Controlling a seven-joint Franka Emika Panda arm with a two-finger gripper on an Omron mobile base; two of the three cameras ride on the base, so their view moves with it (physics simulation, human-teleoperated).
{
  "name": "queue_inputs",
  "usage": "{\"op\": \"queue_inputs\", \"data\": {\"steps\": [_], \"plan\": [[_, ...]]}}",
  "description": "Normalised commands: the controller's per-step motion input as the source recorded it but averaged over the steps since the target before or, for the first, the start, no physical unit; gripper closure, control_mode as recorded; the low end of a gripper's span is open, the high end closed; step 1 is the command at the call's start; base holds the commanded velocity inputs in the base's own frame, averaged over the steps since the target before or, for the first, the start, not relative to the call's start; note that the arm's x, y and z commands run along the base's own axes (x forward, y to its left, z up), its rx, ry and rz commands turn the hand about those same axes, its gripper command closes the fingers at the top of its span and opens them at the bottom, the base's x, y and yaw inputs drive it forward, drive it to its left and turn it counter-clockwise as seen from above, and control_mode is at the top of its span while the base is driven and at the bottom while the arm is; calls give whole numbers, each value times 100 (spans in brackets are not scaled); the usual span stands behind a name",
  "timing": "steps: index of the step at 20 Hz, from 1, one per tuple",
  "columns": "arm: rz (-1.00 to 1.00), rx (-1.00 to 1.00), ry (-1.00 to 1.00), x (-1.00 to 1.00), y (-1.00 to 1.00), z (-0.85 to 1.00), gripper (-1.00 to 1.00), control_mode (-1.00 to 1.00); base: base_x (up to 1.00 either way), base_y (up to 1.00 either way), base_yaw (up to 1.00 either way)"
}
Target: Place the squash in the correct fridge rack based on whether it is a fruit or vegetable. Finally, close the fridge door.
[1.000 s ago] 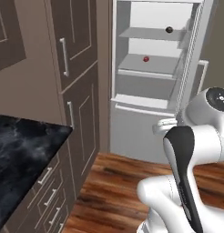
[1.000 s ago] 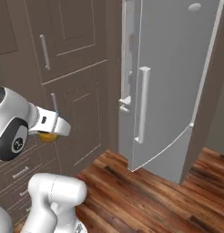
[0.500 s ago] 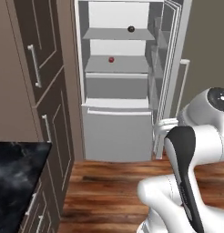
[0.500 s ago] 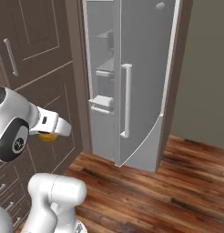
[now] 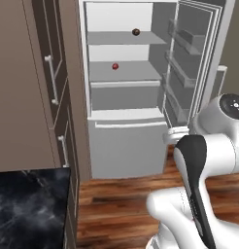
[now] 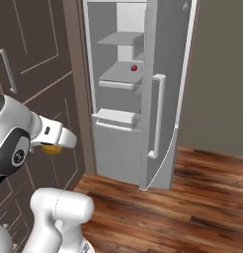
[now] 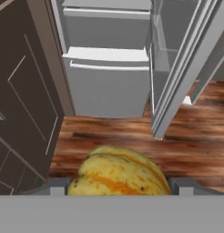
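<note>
**Fridge swings into full view as the robot rolls up**

The base has turned, so the open fridge now sits squarely upper-centre instead of off to the side. The gripper [image 7: 118, 193] has its fingers closed around the squash [image 7: 118, 175], low in the hand view. The fridge rack [image 5: 122, 38] holds a dark ball; the fridge door [image 6: 165, 94] stands open. Placing is yet to come.
</note>
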Motion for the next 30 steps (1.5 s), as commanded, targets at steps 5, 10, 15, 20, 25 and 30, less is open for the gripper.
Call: {"op": "queue_inputs", "data": {"steps": [5,10,15,20,25,30], "plan": [[0,0,0,0,0,0,100,100,59,11,-19],[0,0,0,0,0,0,100,100,65,9,-15],[0,0,0,0,0,0,100,100,69,23,-14],[0,0,0,0,0,0,100,100,68,27,-14],[0,0,0,0,0,0,100,100,58,36,-10],[0,0,0,0,0,0,100,100,56,39,-4]]}}
